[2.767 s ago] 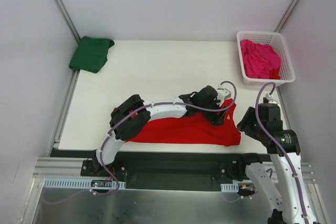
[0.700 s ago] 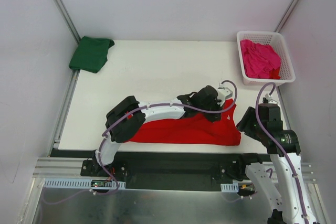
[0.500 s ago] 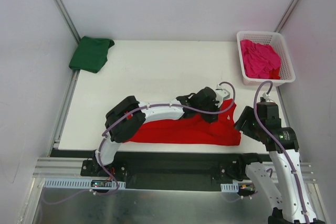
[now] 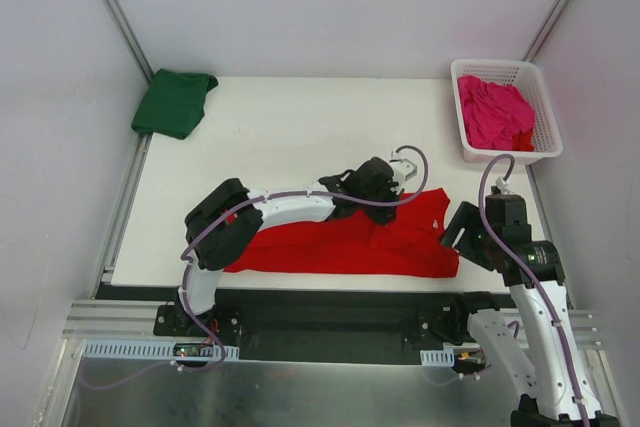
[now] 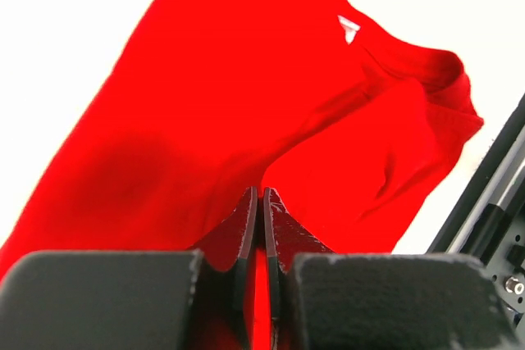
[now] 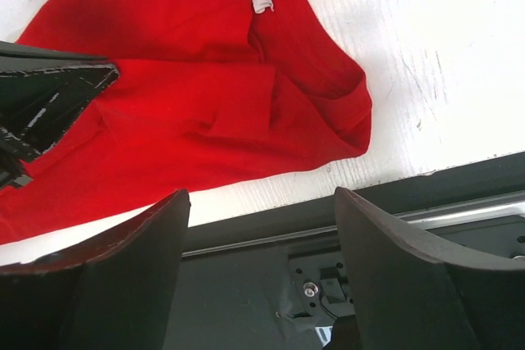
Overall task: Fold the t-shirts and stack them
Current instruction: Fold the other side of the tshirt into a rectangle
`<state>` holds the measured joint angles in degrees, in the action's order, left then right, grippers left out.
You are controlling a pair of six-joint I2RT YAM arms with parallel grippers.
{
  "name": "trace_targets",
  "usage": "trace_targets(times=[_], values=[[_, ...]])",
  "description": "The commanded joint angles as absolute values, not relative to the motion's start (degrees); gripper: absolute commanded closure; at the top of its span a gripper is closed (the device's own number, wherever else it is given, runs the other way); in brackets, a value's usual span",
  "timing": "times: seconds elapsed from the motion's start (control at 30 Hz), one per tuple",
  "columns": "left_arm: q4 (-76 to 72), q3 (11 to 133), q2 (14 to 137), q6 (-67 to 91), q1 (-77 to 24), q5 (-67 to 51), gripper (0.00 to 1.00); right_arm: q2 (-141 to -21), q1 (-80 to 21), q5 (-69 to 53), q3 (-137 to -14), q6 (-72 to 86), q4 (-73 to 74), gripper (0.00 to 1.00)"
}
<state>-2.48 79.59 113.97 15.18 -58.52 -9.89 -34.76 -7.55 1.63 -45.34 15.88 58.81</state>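
While your left end effector (image 5: 261,198) is clamping the red t-shirt (image 4: 350,245), lower centre on the counter (image 4: 300,127), likely to draw a fold, your right end effector (image 6: 261,196) is hovering apart, empty.

White table (image 4: 300,137) w/ red tee (image 4: 340,247) at front edge, green tee (image 4: 172,102) far-left corner, basket (image 4: 510,156) far-right.

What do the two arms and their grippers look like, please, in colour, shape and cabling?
The left arm and the right arm both have rounded white links joined by bulky black housings. A thin lilac cable runs along each arm in loose loops. The left gripper and the right gripper have matte black fingers that taper towards the tips.
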Motion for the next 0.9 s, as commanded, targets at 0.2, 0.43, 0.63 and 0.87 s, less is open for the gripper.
trace_targets(times=[0.2,0.43,0.63,0.87], values=[[-2.99,76.82,108.55,13.54,-58.27,-8.97,1.0,-35.42,-7.91,-2.46,-41.67,19.25,55.02,0.27],[-2.99,74.53,106.61,13.18,-58.27,-7.82,1.0,-35.6,-7.91,-4.31,-35.95,22.32,49.49,0.28],[-2.99,73.65,106.08,13.36,-58.27,-7.73,1.0,-36.65,-8.0,-4.04,-32.79,24.78,45.36,0.35],[-2.99,73.74,106.0,13.8,-58.27,-8.17,1.0,-38.67,-8.0,-2.82,-29.97,26.1,38.69,0.38]])
